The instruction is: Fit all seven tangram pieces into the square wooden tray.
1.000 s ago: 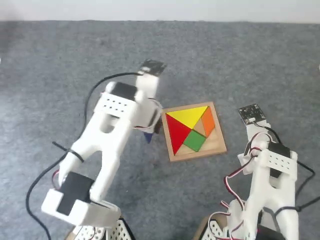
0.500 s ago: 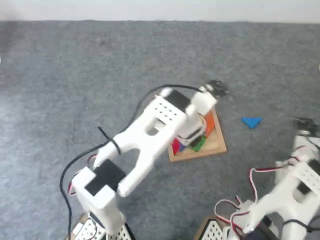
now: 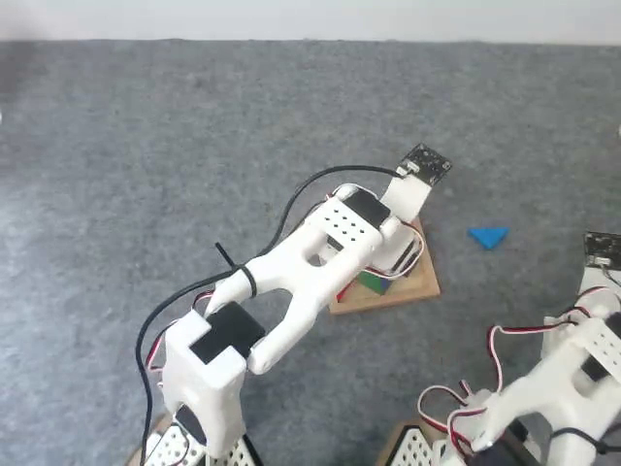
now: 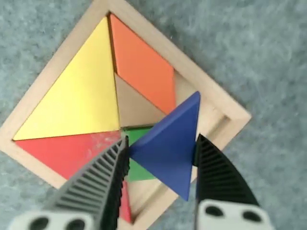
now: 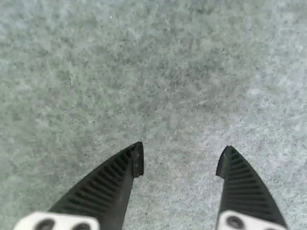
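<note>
Right wrist view first, since that arm sits closest: the right tool (image 5: 182, 163) is spread wide with nothing in it, hanging over bare grey tabletop (image 3: 146, 146), roughly 4 o'clock from the tray in the high view. My guess is it's parked there to stay out of the other arm's way.

Next out is the left tool (image 4: 161, 143). It's pinching a dark blue triangle (image 4: 168, 148) by two of its edges and holding it flat just above the wooden tray (image 4: 225, 110). Holding it level like that makes sense if the plan is to drop it straight into a gap, though the corner probably needs some turning to line up first.

Inside the tray:
- big yellow triangle (image 4: 76, 100), snug along one rim
- red triangle (image 4: 67, 153), sharing an edge with the yellow
- orange parallelogram (image 4: 144, 64), touching the yellow on its other side
- green piece (image 4: 139, 165), partly hidden under the held triangle
- tan triangle between the yellow, orange and green

There's open wood along the rim under the blue piece, so I'd call it a bit past halfway.

Farthest out, a small light blue triangle (image 3: 488, 236) lies flat on the tabletop, about 3 o'clock from the tray, near it but not touching.
</note>
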`<control>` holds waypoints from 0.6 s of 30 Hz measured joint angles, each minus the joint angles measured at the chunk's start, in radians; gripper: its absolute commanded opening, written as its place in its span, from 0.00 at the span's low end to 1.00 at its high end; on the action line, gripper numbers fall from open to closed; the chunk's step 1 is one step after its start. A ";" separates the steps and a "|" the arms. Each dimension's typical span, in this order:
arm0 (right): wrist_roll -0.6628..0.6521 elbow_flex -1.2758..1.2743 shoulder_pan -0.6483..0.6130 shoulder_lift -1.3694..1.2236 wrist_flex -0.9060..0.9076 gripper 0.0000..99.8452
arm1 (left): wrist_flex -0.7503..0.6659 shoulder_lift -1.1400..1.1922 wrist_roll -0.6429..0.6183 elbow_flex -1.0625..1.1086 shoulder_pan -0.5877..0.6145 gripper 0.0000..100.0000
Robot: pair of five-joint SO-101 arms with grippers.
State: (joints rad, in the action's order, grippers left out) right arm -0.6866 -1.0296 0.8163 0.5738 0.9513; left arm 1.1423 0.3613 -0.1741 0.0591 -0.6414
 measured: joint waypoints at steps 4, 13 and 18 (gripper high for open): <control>-0.002 0.000 0.000 0.000 0.000 0.27 | 0.000 0.000 -0.025 0.000 0.000 0.17; -0.002 0.000 0.000 0.000 0.000 0.27 | 0.091 0.037 -0.176 -0.089 0.034 0.18; -0.002 0.000 -0.017 0.000 0.000 0.27 | 0.114 0.066 -0.264 -0.150 0.049 0.25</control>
State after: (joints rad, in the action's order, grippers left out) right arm -0.6882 -1.0296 0.7994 0.5738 0.9513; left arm 1.2559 0.4273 -0.4381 -0.0913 -0.5923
